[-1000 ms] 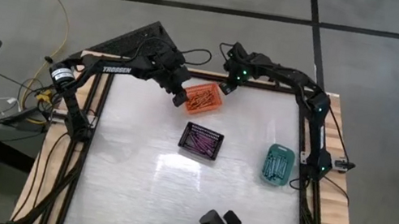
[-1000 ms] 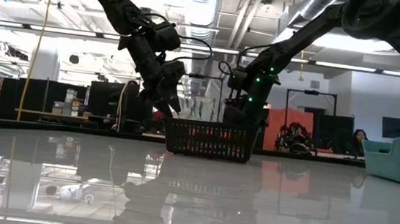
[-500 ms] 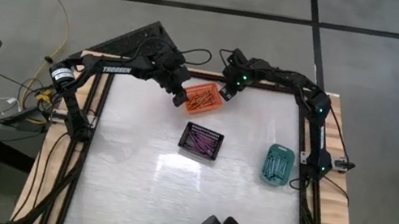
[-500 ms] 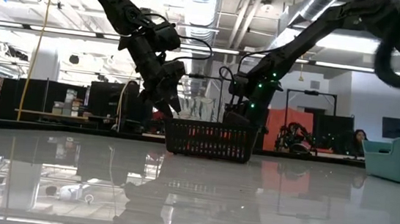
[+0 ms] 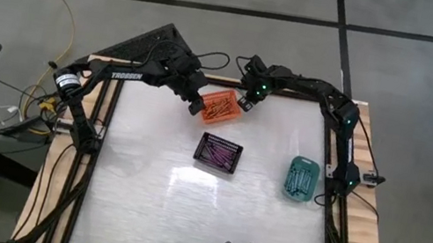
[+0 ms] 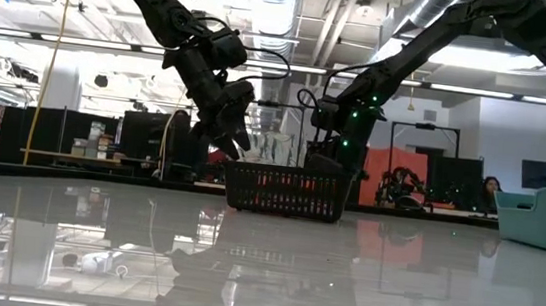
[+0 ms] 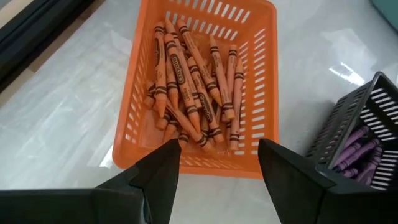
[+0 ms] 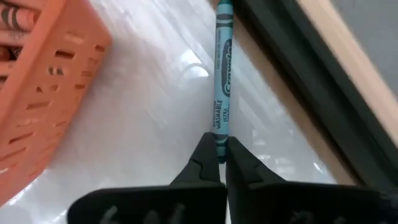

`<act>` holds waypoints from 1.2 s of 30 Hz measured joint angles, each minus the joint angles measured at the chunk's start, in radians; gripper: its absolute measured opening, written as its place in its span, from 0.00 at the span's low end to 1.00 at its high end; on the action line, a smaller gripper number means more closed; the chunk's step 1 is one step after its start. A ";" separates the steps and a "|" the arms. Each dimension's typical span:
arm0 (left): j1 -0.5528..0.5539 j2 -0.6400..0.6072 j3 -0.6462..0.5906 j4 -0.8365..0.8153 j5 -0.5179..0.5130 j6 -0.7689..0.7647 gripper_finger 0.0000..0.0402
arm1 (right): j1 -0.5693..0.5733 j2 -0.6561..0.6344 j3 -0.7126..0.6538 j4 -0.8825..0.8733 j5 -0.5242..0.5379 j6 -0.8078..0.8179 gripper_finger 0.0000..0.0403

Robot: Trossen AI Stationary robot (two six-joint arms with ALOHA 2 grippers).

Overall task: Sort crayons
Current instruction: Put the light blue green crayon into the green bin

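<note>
Orange crayons [image 7: 193, 81] lie in the orange basket [image 5: 219, 105] at the far side of the table. My left gripper [image 7: 217, 155] hangs open over that basket's end, its fingers clear of the rim. Purple crayons [image 7: 360, 152] fill the black basket [image 5: 219, 151]. A single teal-blue crayon [image 8: 221, 74] lies beside the dark frame rail at the far edge, right of the orange basket. My right gripper [image 8: 218, 152] is shut on it. My right gripper pinches one end of the teal-blue crayon [image 8: 219, 138] between its two fingertips. The fingers come steeply from above. The rest of the crayon stretches away from the fingers along the frame rail and seems to lie on the table.
The teal basket [image 5: 301, 178], with crayons in it, stands by the right edge. The frame rail [image 8: 298, 81] runs close along the held crayon. The wide middle and near part of the table [image 5: 200, 217] is bare.
My right gripper has sunk toward the table beside the orange basket, drifting a little toward the near edge. The baskets have stayed where they were.
</note>
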 joint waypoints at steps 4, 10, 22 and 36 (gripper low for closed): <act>0.000 0.000 0.000 -0.003 0.000 0.000 0.52 | 0.000 -0.001 0.009 -0.086 -0.005 0.028 0.01; 0.000 0.000 0.000 -0.003 0.001 0.016 0.52 | 0.015 -0.063 0.006 -0.306 0.002 0.072 0.00; 0.000 0.000 0.000 -0.003 -0.027 0.139 0.52 | 0.117 -0.416 0.007 -0.554 0.017 0.323 0.00; -0.002 0.000 0.000 0.000 0.029 0.115 0.52 | 0.588 -0.743 -0.080 -0.719 0.114 0.985 0.00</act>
